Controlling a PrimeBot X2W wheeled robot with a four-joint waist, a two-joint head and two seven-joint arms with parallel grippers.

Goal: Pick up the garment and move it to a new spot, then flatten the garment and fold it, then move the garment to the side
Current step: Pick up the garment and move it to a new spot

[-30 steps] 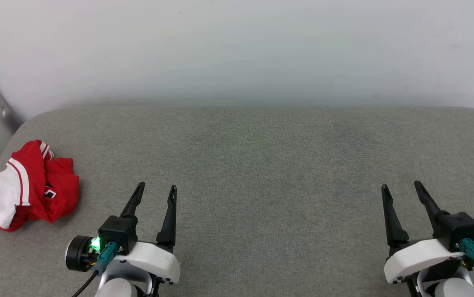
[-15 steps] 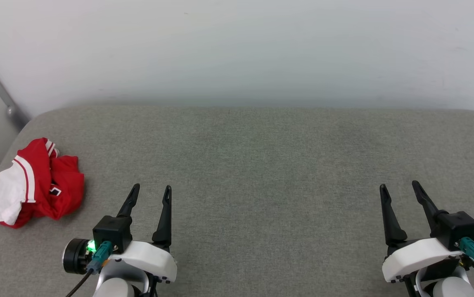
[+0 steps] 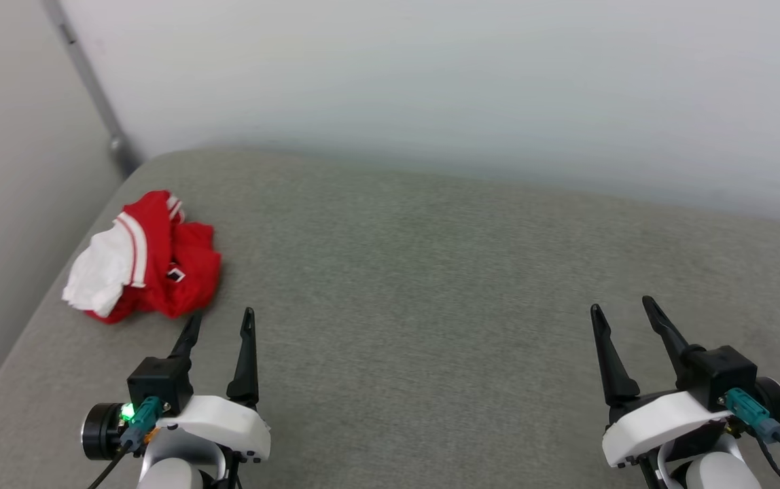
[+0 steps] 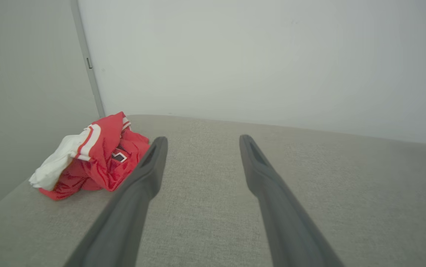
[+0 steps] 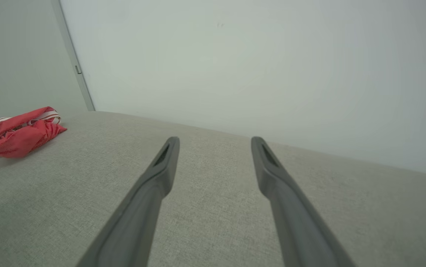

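Black fingers (image 3: 246, 353) of the left gripper (image 3: 222, 314) stand parted in a narrow V with nothing between them. They grasp nothing. In the left wrist view the gap between the two tips frames bare grey fabric. The right gripper (image 3: 620, 304) is spread about as far and is likewise empty, its fingers over bare fabric at the lower right.

Both grippers hang over a grey woven pad (image 3: 397, 272). Its far edge meets a pale wall (image 3: 431, 68). Its left edge slants down to the lower left of the head view, rounding off at the far-left corner, where a thin grey post (image 3: 91, 81) stands against the wall. Between the two grippers, and ahead of them up to the wall, the pad lies bare.

A crumpled garment (image 3: 152, 261) sits near that far-left corner, close to the left edge. It is a red heap with a white sleeve on its outer side, striped trim at the top and a small dark print in the folds. It lies ahead and to the left of the left gripper. The outer fingertip is near the garment but does not touch it. The right gripper is well apart from the garment, across the pad.
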